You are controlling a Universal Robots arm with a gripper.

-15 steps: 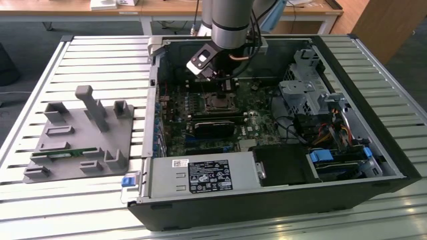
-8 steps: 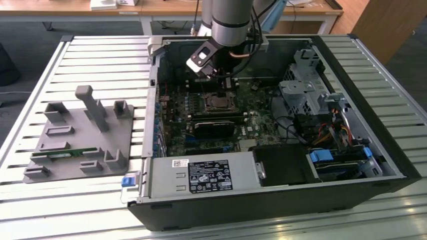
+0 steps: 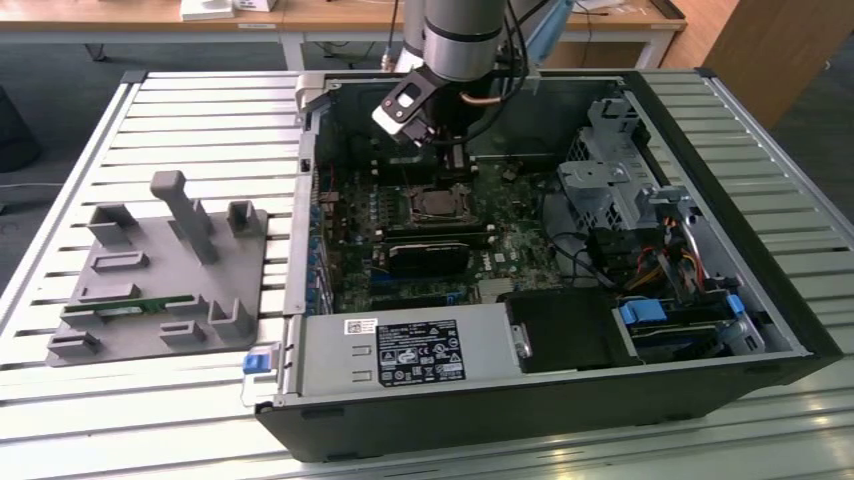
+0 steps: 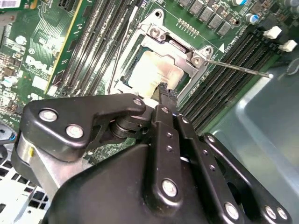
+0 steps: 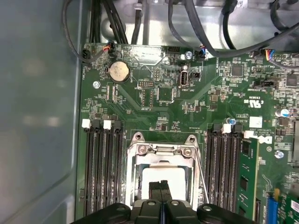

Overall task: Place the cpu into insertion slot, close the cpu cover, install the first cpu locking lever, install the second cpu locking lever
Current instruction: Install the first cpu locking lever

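1. The gripper (image 4: 163,90) hangs inside the open computer case (image 3: 747,200), low over the insertion slot (image 3: 434,205). Its two black fingers are pressed together, and nothing shows between them.
2. The cpu (image 5: 163,175) lies flat in the insertion slot with its pale face up.
3. The cpu cover (image 5: 163,150) lies down over the cpu, and the pale face shows through its square window.
4. The fingertips are just over one edge of this window. I cannot tell if they touch the metal.
5. A thin metal lever (image 4: 238,67) sticks out from one corner of the cover and crosses the long black memory slots (image 5: 224,168).
6. The slot sits on the green board (image 5: 140,102), between two groups of these black slots.
7. The case lies on a slatted table (image 3: 160,120). A grey fixture (image 3: 160,270) stands near the table's edge at the exterior view's left.
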